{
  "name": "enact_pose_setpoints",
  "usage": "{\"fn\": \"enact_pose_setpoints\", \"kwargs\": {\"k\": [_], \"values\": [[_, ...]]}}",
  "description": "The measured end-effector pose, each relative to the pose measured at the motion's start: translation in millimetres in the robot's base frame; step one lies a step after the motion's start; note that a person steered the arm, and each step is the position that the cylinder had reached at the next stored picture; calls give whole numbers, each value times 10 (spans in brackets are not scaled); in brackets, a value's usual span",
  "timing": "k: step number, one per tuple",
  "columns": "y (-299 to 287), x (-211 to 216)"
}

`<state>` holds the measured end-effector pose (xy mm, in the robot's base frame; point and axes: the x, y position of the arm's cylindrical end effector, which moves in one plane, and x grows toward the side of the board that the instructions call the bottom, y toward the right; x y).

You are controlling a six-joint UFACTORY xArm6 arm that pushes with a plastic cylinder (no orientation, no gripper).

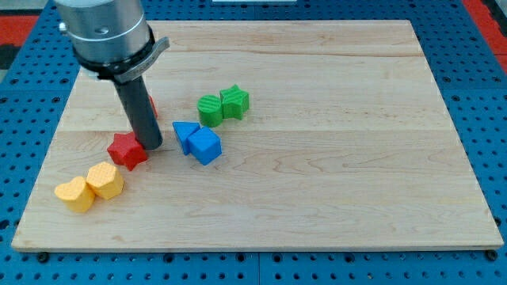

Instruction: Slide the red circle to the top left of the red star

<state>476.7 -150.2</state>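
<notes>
The red star (127, 150) lies on the wooden board (333, 158) at the view's left. My tip (153, 146) touches the board just right of the star, close against its right edge. The red circle (151, 104) is mostly hidden behind the dark rod; only a small red sliver shows at the rod's right side, above and right of the star.
A green circle (211, 109) and a green star-like block (234, 100) sit together right of the rod. Two blue blocks (198, 141) lie right of my tip. Two yellow blocks (89, 188) sit below and left of the red star.
</notes>
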Motion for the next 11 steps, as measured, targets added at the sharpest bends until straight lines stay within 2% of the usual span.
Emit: {"fn": "enact_pose_setpoints", "kwargs": {"k": [2, 4, 6, 7, 8, 10, 11], "values": [[-359, 68], [137, -392], [1, -865], [-525, -835], [-596, -643], [-689, -904], [-801, -781]]}}
